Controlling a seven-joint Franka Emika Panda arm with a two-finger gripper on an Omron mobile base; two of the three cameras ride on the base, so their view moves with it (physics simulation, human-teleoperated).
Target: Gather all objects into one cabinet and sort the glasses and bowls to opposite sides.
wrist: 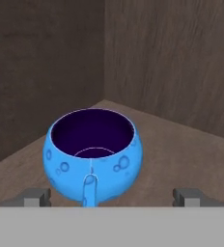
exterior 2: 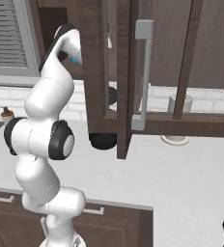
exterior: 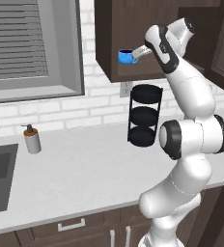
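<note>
Claw (wrist: 111,197) open | round glossy blue mug (wrist: 92,153) | wood-grain cabinet (wrist: 181,62)

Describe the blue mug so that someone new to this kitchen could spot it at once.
Start at the dark brown wall cabinet above the counter, right of the window. On its bottom shelf, near the open front edge, stands the blue mug, just ahead of the open gripper. It is bright blue with a dark inside and a small handle, unlike the black round rack below.
</note>
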